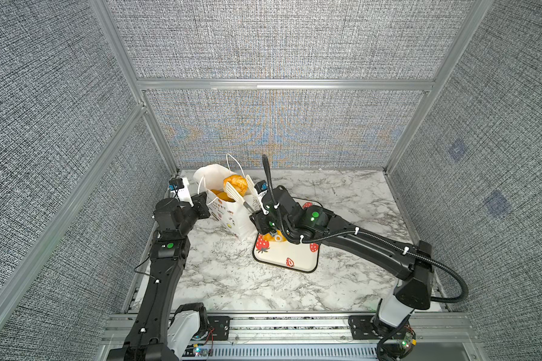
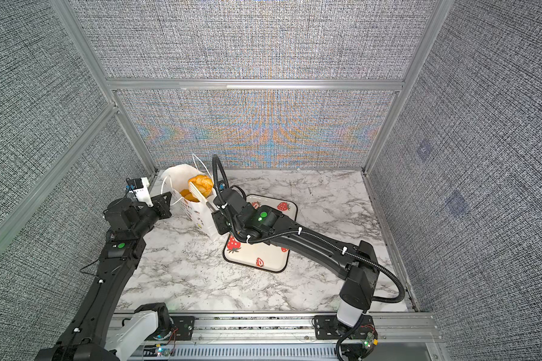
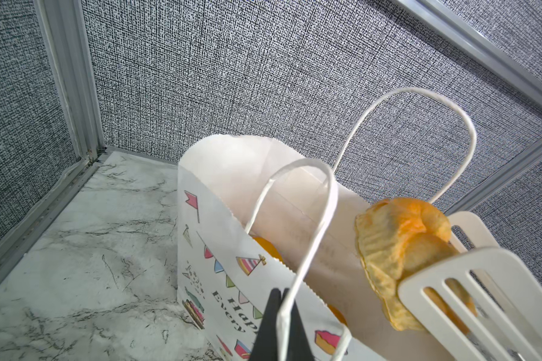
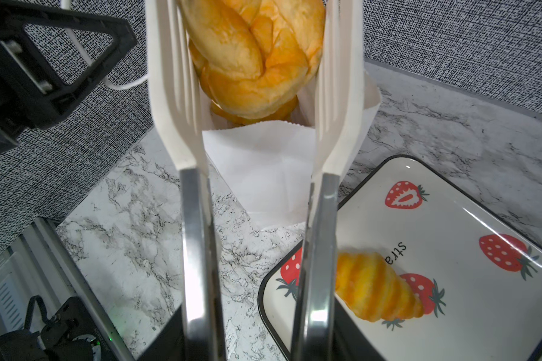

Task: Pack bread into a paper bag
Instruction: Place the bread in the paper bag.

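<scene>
**Bun over the bag mouth, in the tongs**

In both top views the bag (image 1: 232, 215) (image 2: 197, 215) stands upright and open at about 10 o'clock on the marble table (image 1: 232, 281). The tray (image 1: 294, 250) lies just beside it, at the bag's 4 o'clock.

The left claw (image 3: 282, 312) sits at the bag's 9 o'clock. Its jaws are clenched on the near handle (image 3: 301, 161), with the cord pinched between the black fingertips. The far handle stands up free.

The right arm reaches in from 4 o'clock, across the tray. The right claw (image 1: 255, 217) grasps the metal arms of the tongs (image 1: 235, 192) (image 4: 176, 125), and the white slotted blades point toward 11 o'clock over the bag's rim.

A bun (image 1: 236, 183) (image 2: 201, 183) (image 3: 401, 237) (image 4: 254, 62), golden-orange and knotted, sits between the two blades, above the bag's mouth toward its 3 o'clock side. In the left wrist view it lies against the near blade. Whether both blades press on it cannot be told.

More orange bread (image 1: 219, 195) (image 3: 268, 250) lies inside the bag, below the rim.

One croissant (image 4: 376, 290) rests on the tray toward its 9 o'clock edge. In a top view it is mostly hidden under the right arm.
</scene>
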Motion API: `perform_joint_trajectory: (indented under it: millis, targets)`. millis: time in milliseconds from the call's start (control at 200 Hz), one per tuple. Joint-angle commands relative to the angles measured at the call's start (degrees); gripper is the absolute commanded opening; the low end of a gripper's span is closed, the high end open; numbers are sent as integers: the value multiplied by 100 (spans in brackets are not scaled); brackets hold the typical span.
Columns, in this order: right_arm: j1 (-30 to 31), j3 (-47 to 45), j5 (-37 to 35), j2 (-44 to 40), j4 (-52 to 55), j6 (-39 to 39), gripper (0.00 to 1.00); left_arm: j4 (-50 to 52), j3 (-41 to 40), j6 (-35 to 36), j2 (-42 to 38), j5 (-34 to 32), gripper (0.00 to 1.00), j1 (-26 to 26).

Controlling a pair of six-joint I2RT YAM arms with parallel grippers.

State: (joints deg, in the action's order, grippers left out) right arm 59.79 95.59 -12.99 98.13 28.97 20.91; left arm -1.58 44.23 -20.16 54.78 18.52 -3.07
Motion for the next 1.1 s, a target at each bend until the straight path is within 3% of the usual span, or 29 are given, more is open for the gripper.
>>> perform_joint_trajectory:
  millis: [0,615,1096]
  targets:
    - [-2,4,-10,-58,-220,36,53,-103,-10,4,-19,46,0,-1]
    - [-2,21,-36,-240,-151,36,57,-96,-3,3,-12,43,0,-4]
    - [-28,-857,-619,-1329,13,161,57,-90,6,8,-27,21,0,-1]
